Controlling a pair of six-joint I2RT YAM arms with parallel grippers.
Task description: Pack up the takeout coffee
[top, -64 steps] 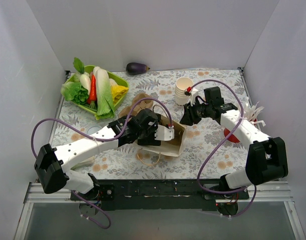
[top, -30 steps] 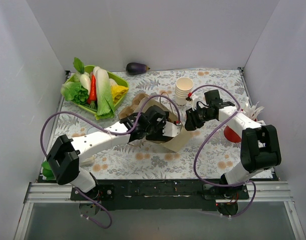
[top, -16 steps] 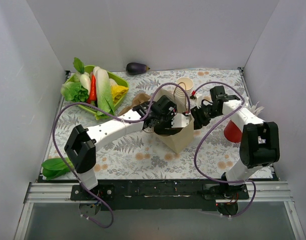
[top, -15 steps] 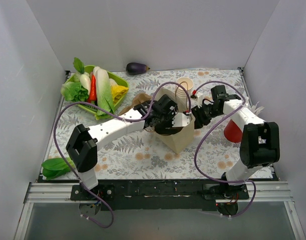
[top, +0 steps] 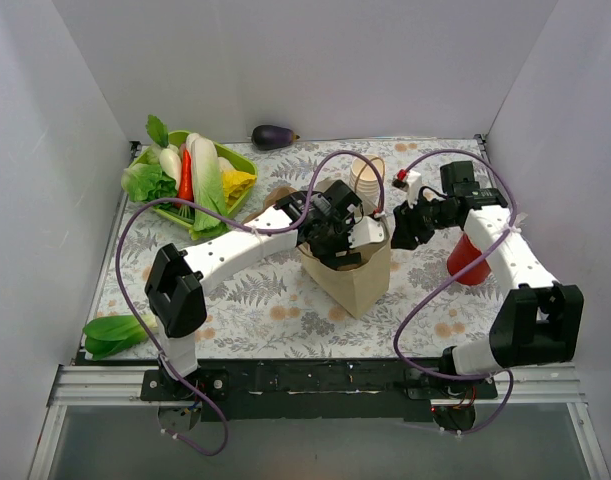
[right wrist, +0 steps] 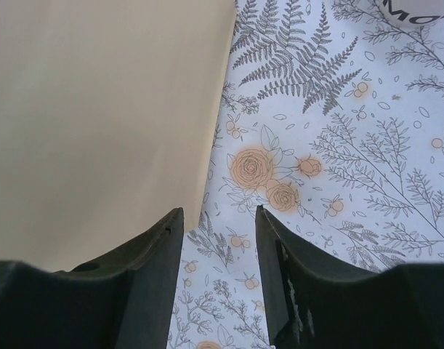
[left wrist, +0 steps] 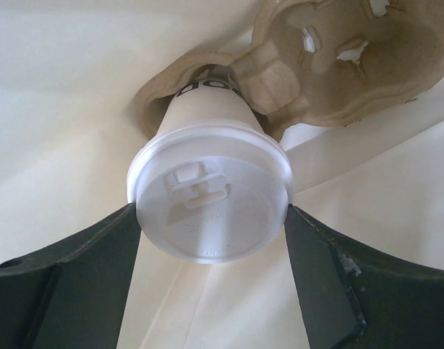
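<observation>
The coffee cup (left wrist: 206, 116) is sitting inside the paper bag (top: 357, 285), near the middle of the worktop (top: 255, 300), with its base pushed into one pocket of the pulp cup carrier (left wrist: 352, 51). The left end effector (left wrist: 211, 218) is reaching down through the bag's mouth and clamping the cup at the lid rim. One finger is pressing at 9 o'clock of the lid and the other at 3 o'clock. The right end effector (right wrist: 218, 212) is hovering at about 3 o'clock of the bag, just beside its wall. Its jaws are parted with only flowered cloth showing between them, so it is gripping nothing.

Nothing is steadying the bag. I judge the main risk to be the left arm catching the paper as it is pulling out and tipping bag and drink together. The grip is sitting on the lid, not the body, so an upward tug before the fingers are opening could pop the lid off or lift the cup from its pocket. Whether the carrier is lying flat on the bag floor cannot be told, so the cup may lean once freed.

The lid is pointing up toward the wrist and the base is pointing down into the carrier. The long axis is running close to vertical, as far as I can judge.
</observation>
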